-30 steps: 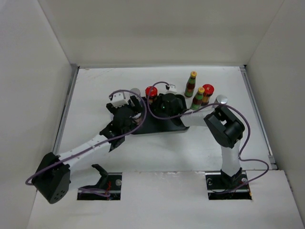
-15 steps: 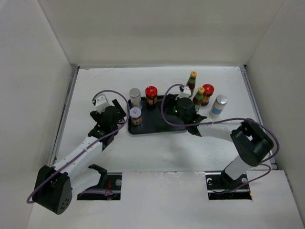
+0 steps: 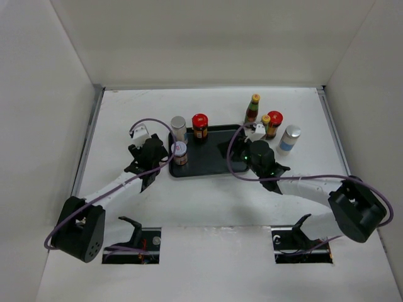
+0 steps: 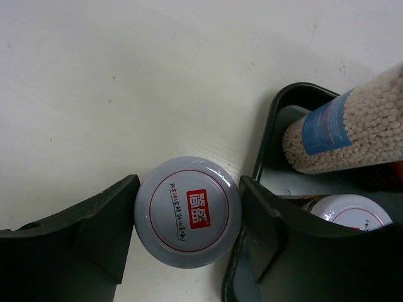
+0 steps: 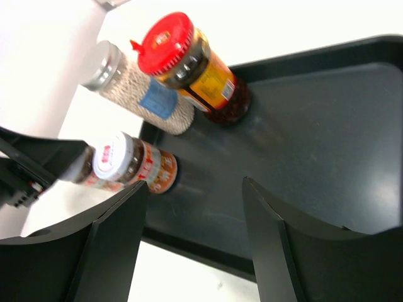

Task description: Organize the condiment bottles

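A short jar with a white, red-labelled lid (image 4: 187,212) stands on the table just left of the black tray (image 4: 267,135). My left gripper (image 4: 187,201) is shut on it, one finger against each side; in the top view the left gripper (image 3: 161,157) hides this jar. On the tray stand a second white-lidded jar (image 3: 179,153), a silver-lidded jar of white beads (image 3: 179,128) and a red-capped jar (image 3: 200,126). My right gripper (image 5: 194,182) hangs open over the tray's right part (image 3: 234,148), holding nothing.
Behind the tray's right end stand two slim yellow-capped bottles (image 3: 252,110) (image 3: 265,123), another red-capped jar (image 3: 274,124) and a white-blue bottle (image 3: 289,139). White walls close in the table on three sides.
My left gripper has closed on the jar beside the tray. My right gripper has opened wider and drawn back to the right across the tray.
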Robot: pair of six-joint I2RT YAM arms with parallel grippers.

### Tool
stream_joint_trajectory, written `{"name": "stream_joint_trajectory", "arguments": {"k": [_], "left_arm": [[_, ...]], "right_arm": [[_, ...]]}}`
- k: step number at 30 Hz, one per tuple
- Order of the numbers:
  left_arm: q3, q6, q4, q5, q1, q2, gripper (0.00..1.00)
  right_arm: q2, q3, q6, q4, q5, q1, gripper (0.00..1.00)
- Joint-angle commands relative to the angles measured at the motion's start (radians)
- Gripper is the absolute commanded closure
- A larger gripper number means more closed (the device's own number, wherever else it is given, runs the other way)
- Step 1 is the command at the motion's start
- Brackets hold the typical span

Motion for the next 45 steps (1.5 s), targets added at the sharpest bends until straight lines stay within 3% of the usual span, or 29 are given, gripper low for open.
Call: {"name": "stream_joint_trajectory", "arguments": {"k": [1, 7, 14, 18, 22, 28, 35, 45], "left_arm": [[0.011, 0.017, 0.037, 0.004, -0.002, 0.004, 0.45], [-0.002, 0.015, -0.012, -0.010, 0.010, -0.092, 0.67], [0.100, 0.067, -0.088, -0.086, -0.034, -0.347, 0.69], [0.182, 0.103, -0.080, -0.108, -0.112, -0.383, 0.69], [0.268, 0.123, -0.022, -0.092, -0.262, -0.294, 0.68], [0.385, 0.183, 0.135, -0.050, -0.428, -0.043, 0.68], [0.429, 0.190, 0.267, -0.042, -0.442, 0.217, 0.68], [0.371, 0.187, 0.403, -0.040, -0.401, 0.398, 0.66]], "right_arm": [[-0.030, -0.018, -0.026, 0.046, -0.003, -0.018, 0.32], [-0.062, -0.038, -0.029, 0.048, -0.020, -0.039, 0.31], [-0.065, -0.036, -0.029, 0.048, -0.026, -0.038, 0.31], [-0.090, -0.051, -0.031, 0.049, 0.000, -0.044, 0.31], [-0.105, -0.059, -0.032, 0.052, 0.009, -0.049, 0.29], [-0.142, -0.090, -0.023, 0.066, 0.024, -0.075, 0.29], [-0.169, -0.122, 0.006, 0.077, 0.032, -0.125, 0.29], [-0.142, -0.122, 0.017, 0.086, 0.021, -0.148, 0.29]]}}
